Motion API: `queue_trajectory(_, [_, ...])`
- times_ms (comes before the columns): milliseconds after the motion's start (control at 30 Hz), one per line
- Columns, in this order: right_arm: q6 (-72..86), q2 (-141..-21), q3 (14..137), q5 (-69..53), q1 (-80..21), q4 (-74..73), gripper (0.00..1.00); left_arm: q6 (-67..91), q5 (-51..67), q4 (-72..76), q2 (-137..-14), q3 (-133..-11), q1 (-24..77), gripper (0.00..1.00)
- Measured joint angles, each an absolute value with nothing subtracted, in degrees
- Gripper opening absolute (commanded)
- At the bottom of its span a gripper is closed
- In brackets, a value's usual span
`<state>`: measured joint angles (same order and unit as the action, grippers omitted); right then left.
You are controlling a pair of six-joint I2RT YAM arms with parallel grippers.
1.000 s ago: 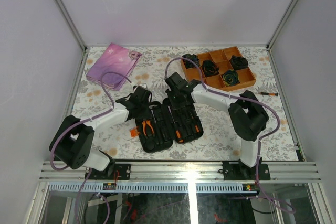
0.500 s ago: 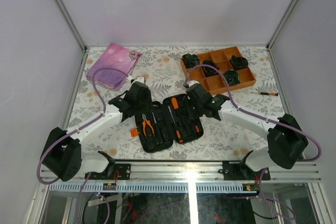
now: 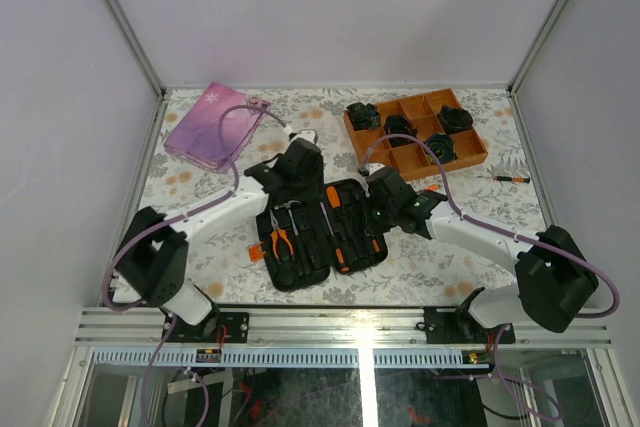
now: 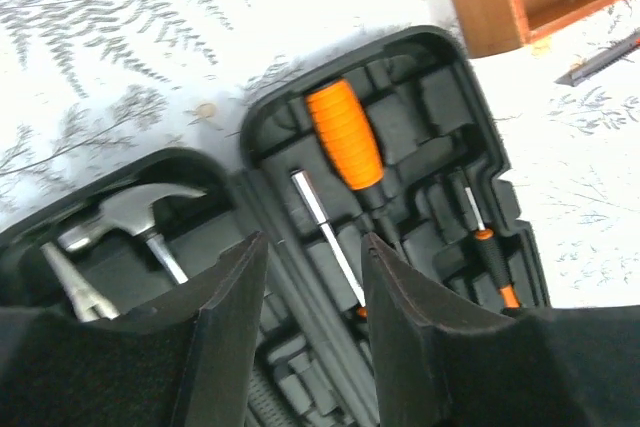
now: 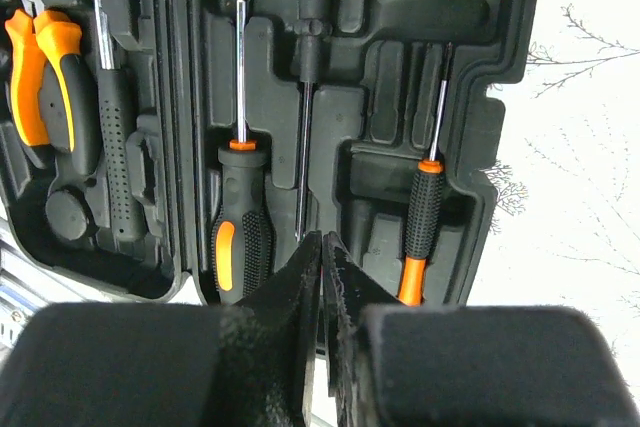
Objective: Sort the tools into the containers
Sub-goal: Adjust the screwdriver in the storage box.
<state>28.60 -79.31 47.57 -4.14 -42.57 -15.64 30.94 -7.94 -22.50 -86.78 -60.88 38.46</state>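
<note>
**Open tool case with both grippers above it**

Your left gripper (image 4: 312, 252) hangs over the middle of the tool case (image 5: 400, 17), jaws partly apart and holding nothing. Your right gripper (image 5: 322, 245) is pinched to a slit and empty, over the near end of the right half; whether its tips touch the moulding cannot be told.

The case lies open flat on the table (image 3: 430, 267), long axis near to far, and the tools follow that axis:
- The big orange screwdriver (image 4: 345, 132) has its handle far.
- The black-and-orange screwdriver (image 5: 240, 232) and the thin driver (image 5: 420, 217) have handles near, shafts pointing far.
- The pliers (image 5: 45, 77) and the hammer (image 4: 130, 209) sit in the left half.

A loose driver (image 3: 503, 178) lies crosswise beside the orange tray (image 3: 470, 159).
</note>
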Motion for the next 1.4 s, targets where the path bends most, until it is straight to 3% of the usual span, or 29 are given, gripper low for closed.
queue_trajectory(200, [30.7,-81.2,46.1,-6.7,-42.3,-12.1,0.08,30.9,-7.8,-20.4,-97.0,-68.7,41.0,0.35])
queue_trajectory(433, [32.0,-85.0,45.4,-11.4,-42.2,-8.7,0.07,31.1,-7.0,-19.8,-103.9,-69.8,41.1,0.31])
queue_trajectory(1133, [31.6,-90.3,47.4,-13.0,-41.9,-10.2,0.03,31.2,-5.2,-19.2,-107.9,-71.2,41.1,0.24])
queue_trajectory(1400, [31.5,-92.6,50.1,-12.9,-41.8,-12.9,0.00,31.1,-4.9,-20.1,-109.4,-73.0,41.2,0.07])
